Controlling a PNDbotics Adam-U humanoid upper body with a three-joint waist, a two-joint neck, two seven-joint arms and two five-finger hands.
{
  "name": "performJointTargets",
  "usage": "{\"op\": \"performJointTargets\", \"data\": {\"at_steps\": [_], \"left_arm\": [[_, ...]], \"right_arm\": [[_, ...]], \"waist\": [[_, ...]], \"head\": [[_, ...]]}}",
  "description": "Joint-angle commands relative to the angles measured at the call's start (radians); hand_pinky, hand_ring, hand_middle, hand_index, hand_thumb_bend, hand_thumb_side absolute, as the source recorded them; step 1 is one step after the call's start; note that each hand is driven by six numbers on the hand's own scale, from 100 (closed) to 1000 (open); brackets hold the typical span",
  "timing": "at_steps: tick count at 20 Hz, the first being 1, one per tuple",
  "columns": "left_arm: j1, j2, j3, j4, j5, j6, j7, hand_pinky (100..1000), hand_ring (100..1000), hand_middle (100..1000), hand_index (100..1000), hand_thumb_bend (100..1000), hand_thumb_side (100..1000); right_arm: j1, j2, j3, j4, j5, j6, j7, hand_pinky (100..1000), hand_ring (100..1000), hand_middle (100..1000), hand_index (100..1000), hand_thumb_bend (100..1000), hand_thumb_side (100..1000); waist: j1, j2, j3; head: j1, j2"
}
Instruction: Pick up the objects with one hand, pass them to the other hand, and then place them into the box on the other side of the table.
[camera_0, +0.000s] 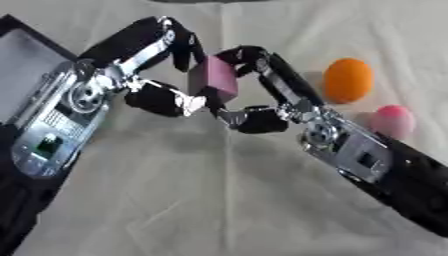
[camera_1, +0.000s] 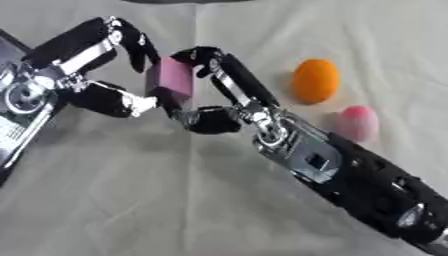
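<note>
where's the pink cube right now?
Left eye view, upper centre: the pink cube is held above the cloth between the left hand and right hand, left of the orange ball.

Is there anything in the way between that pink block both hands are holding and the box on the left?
Nothing visible blocks it. The pink block sits pinched between the left hand and right hand, above the cloth. Only the left arm itself lies toward the box at the left edge.

Purple cube (camera_0: 214, 78) midair, tilted; orange ball (camera_0: 348, 80), pink ball (camera_0: 391, 120) on cloth.
</note>
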Motion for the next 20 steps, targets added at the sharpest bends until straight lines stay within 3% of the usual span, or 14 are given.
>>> {"op": "performJointTargets", "data": {"at_steps": [1, 6, 20], "left_arm": [[-0.010, 0.021, 0.000, -0.005, -0.009, -0.002, -0.013, 732, 504, 401, 410, 187, 100], [-0.008, 0.031, -0.002, -0.006, -0.008, -0.006, -0.020, 729, 504, 400, 412, 188, 100], [0.003, 0.053, 0.020, 0.008, -0.005, 0.007, -0.018, 730, 501, 400, 413, 172, 100]], "right_arm": [[-0.012, -0.009, -0.027, -0.016, 0.010, -0.006, -0.022, 741, 831, 784, 852, 286, 492], [-0.004, -0.005, -0.031, -0.016, 0.017, 0.004, -0.037, 748, 847, 811, 876, 297, 568], [0.022, 0.001, -0.032, -0.016, 0.087, -0.019, -0.021, 763, 880, 849, 909, 365, 583]], "waist": [[0.000, -0.010, 0.002], [0.002, -0.013, 0.000], [0.007, -0.031, -0.011]], "head": [[0.002, -0.009], [0.005, -0.007], [0.037, -0.002]]}}
